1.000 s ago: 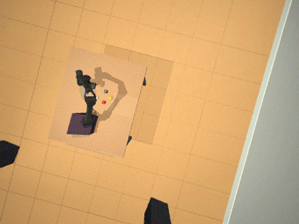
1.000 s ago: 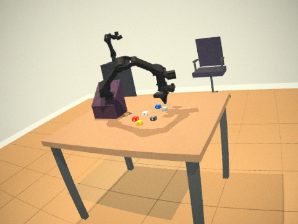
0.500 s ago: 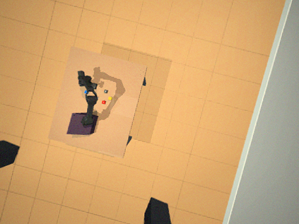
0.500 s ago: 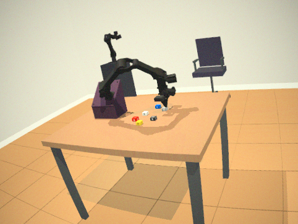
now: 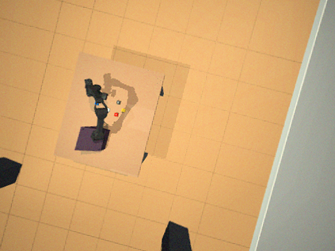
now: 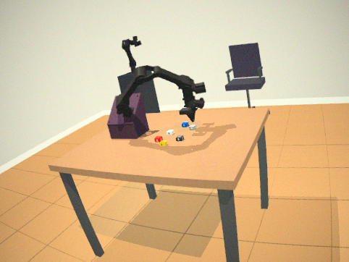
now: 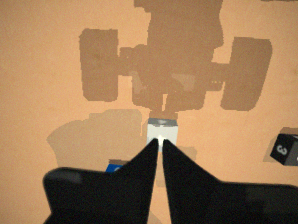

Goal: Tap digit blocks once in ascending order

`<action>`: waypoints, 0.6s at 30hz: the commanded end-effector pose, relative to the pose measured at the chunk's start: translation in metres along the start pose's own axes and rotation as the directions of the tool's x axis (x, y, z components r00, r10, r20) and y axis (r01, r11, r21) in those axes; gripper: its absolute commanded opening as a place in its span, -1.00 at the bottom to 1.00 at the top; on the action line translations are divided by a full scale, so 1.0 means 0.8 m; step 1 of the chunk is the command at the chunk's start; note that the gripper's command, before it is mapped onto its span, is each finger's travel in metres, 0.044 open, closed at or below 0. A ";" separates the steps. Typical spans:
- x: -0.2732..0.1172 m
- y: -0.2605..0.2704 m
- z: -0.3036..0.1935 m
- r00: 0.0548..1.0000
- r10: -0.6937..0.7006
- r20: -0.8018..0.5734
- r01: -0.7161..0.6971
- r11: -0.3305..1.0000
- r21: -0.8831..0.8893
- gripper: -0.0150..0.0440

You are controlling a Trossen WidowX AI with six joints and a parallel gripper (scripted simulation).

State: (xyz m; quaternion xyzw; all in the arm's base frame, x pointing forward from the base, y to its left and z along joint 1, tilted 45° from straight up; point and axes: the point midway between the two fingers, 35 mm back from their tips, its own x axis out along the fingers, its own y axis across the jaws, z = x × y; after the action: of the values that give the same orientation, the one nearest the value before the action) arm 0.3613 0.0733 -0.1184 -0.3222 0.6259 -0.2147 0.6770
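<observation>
My gripper [image 6: 192, 120] [image 7: 160, 143] is shut with nothing between its tips, a little above the light grey block [image 6: 192, 127] [image 7: 162, 132], whose digit is hidden. The black block [image 5: 118, 102] [image 6: 179, 138] [image 7: 284, 149] shows a 3 and lies to the right in the wrist view. The blue block [image 5: 96, 104] [image 6: 184, 124] [image 7: 114, 168] is partly behind the left finger in the wrist view. A white block [image 5: 108, 110] [image 6: 170, 132], a red block [image 5: 116, 114] [image 6: 158, 139] and a yellow block [image 5: 123, 110] [image 6: 163, 143] lie nearer the base; their digits are too small to read.
The arm stands by a purple box [image 5: 88, 139] [image 6: 121, 131] on the wooden table [image 5: 132, 153] [image 6: 108, 159]. The arm's shadow falls across the table around the blocks. A dark chair [image 6: 245, 65] stands on the floor behind the table.
</observation>
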 end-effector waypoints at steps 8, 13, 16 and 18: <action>-0.105 -0.001 0.002 1.000 0.007 -0.003 -0.007 1.000 0.009 -0.42; -0.107 -0.006 -0.003 1.000 0.007 -0.003 -0.007 1.000 0.009 -0.42; -0.111 -0.028 -0.029 1.000 0.006 -0.004 -0.006 1.000 0.008 -0.42; -0.112 -0.044 -0.049 1.000 0.005 -0.005 -0.005 1.000 0.007 -0.42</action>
State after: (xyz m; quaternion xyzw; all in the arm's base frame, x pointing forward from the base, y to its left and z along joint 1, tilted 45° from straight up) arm 0.3351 0.1184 -0.0432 -0.3194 0.6260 -0.2137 0.6786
